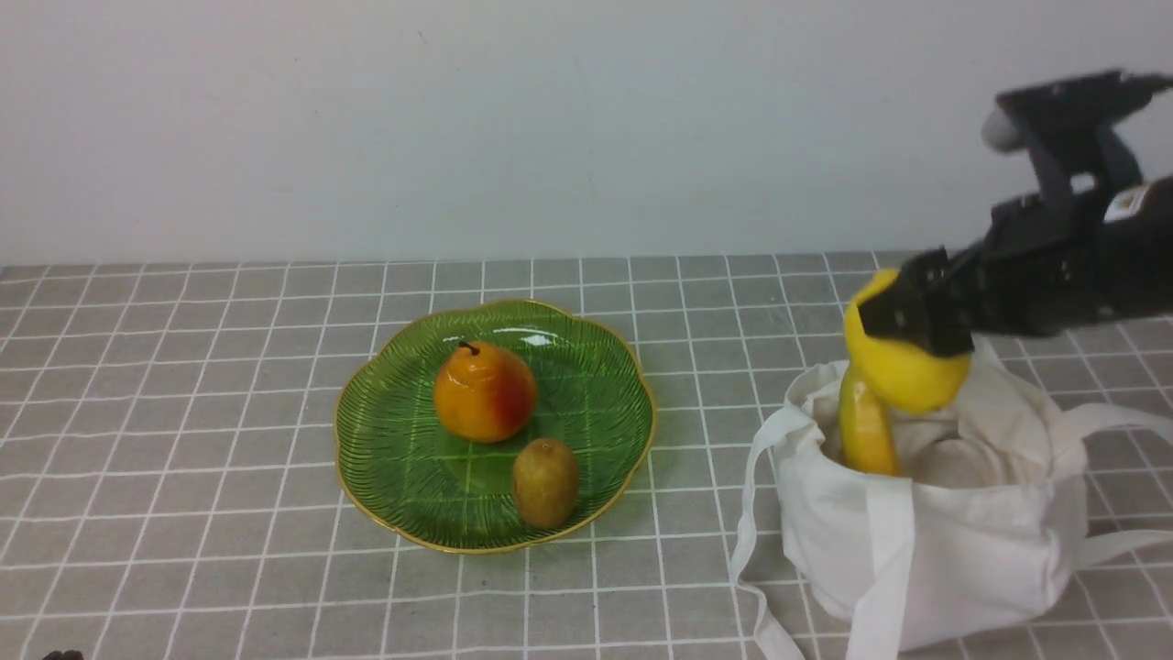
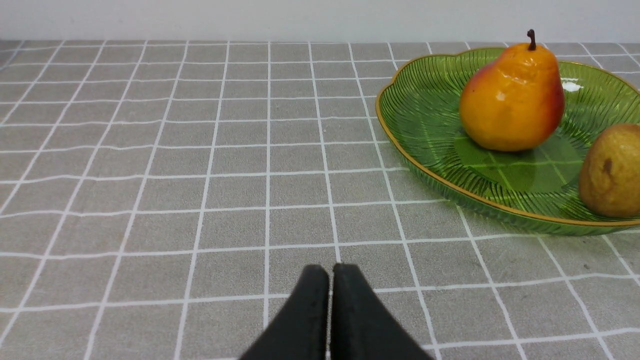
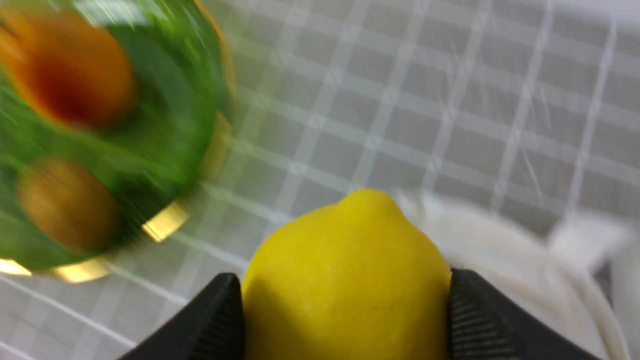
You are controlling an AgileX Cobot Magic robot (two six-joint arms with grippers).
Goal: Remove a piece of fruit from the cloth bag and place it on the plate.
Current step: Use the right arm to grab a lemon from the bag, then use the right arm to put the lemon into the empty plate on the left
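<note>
My right gripper (image 1: pixel 903 335) is shut on the yellow lemon (image 1: pixel 903 371) and holds it just above the open mouth of the white cloth bag (image 1: pixel 935 532) at the right. In the right wrist view the lemon (image 3: pixel 345 280) sits between both black fingers (image 3: pixel 215 320), nub pointing away. The green glass plate (image 1: pixel 385 440) with a gold rim lies at the table's middle; it also shows in the left wrist view (image 2: pixel 425 115). My left gripper (image 2: pixel 330 272) is shut and empty, low over the cloth to the left of the plate.
An orange-red pear (image 1: pixel 484 391) and a brown kiwi (image 1: pixel 545 483) lie on the plate. A yellow banana (image 1: pixel 866 426) sticks up out of the bag. The bag's straps (image 1: pixel 751 513) trail onto the grey checked tablecloth (image 1: pixel 183 385). A white wall stands behind.
</note>
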